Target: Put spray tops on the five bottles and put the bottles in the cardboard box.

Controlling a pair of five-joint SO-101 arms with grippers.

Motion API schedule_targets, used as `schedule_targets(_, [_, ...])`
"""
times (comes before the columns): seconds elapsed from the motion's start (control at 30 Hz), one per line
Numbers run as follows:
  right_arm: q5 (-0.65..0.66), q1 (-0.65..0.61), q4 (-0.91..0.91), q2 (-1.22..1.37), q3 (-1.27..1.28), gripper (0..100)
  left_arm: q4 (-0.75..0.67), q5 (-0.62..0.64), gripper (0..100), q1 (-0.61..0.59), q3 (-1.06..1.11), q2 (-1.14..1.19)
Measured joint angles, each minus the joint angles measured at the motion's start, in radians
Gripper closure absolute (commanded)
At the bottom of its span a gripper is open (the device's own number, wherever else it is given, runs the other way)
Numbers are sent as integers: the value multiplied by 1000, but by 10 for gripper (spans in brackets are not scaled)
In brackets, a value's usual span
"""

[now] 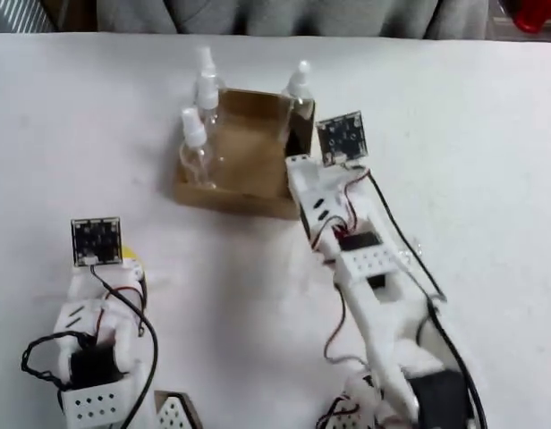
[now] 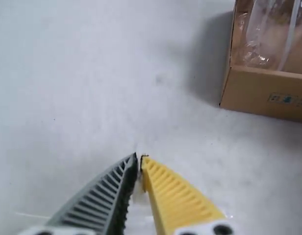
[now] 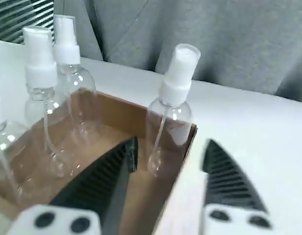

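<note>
Pointing down at the white bench (image 1: 454,98), the left pincer (image 2: 139,157) sits closed on the near side. Its grey and yellow fingers (image 2: 165,196) meet at the tips with nothing between them. The left arm is well apart from the cardboard box (image 1: 229,198), whose corner appears ahead of it.

Farther in, the right arm stretches across the bench to the box's right side. The right pincer (image 3: 171,143) is open and holds nothing. One black finger (image 3: 107,176) hangs over the box's inside and the other over the bench outside, with the box's right wall under the gap.

Just beyond the fingertips a clear bottle (image 3: 166,129) stands upright in the box's far right corner, with a white spray top fitted. Along the box's left side three more stand upright, each with a white spray top: a near bottle (image 1: 194,147), a middle bottle (image 1: 207,100) and a far bottle (image 1: 204,63). Four bottles can be counted in the box. Grey fabric (image 3: 214,39) hangs behind the bench's far edge.
</note>
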Motion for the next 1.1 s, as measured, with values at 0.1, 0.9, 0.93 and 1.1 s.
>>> schedule_targets(0.1, [6, -3, 110, -138, 51, 981, 0, 0, 976, 0, 0, 0])
schedule_targets(0.9, [692, 172, 1260, -594, 77, 974, 0, 0, 977, 0, 0, 0])
schedule_targets(0.93, [750, 183, 1272, -594, 77, 974, 0, 0, 977, 0, 0, 0])
schedule_targets(1.1, [965, 226, 1293, -594, 58, 901, 0, 0, 977, 0, 0, 0])
